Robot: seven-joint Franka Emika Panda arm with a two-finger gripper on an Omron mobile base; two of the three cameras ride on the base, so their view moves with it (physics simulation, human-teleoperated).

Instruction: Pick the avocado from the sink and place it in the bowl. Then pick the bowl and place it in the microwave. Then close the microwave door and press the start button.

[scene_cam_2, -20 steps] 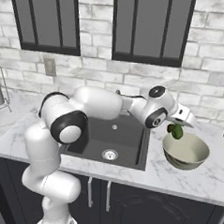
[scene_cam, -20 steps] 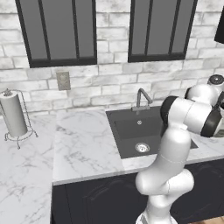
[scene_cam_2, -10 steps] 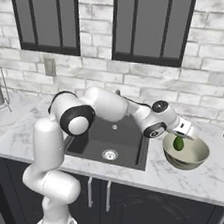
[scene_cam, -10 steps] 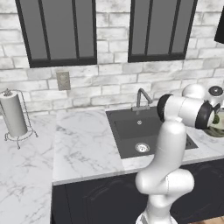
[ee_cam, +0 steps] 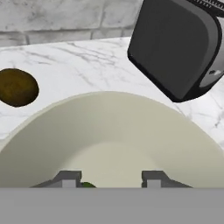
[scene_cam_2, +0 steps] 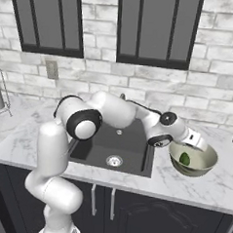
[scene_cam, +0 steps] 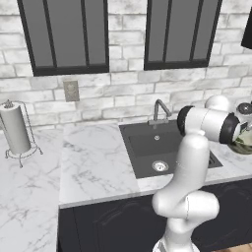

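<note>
The pale cream-green bowl (scene_cam_2: 203, 165) stands on the marble counter right of the sink (scene_cam_2: 129, 139). The dark green avocado (scene_cam_2: 184, 158) lies on the bowl's bottom, free of the fingers. My gripper (scene_cam_2: 194, 145) hangs over the bowl's left rim, reaching inside, open. In the hand view the bowl (ee_cam: 109, 127) curves wide below me; the two fingertips (ee_cam: 68, 177) stand far apart, and a sliver of the avocado (ee_cam: 89, 185) peeks beside the left one. From the left base camera the bowl (scene_cam: 244, 143) is mostly hidden behind my arm. The microwave is out of view.
A dark boxy appliance (ee_cam: 179, 43) stands on the counter just beyond the bowl, and a brown rounded item (ee_cam: 16, 86) lies to its left. The sink holds its steel drain (scene_cam_2: 114, 161); the faucet (scene_cam: 158, 110) rises behind it. A paper towel holder (scene_cam: 15, 130) stands far left.
The gripper carried the avocado down from above the bowl into it and opened. The avocado now rests on the bowl's bottom.
</note>
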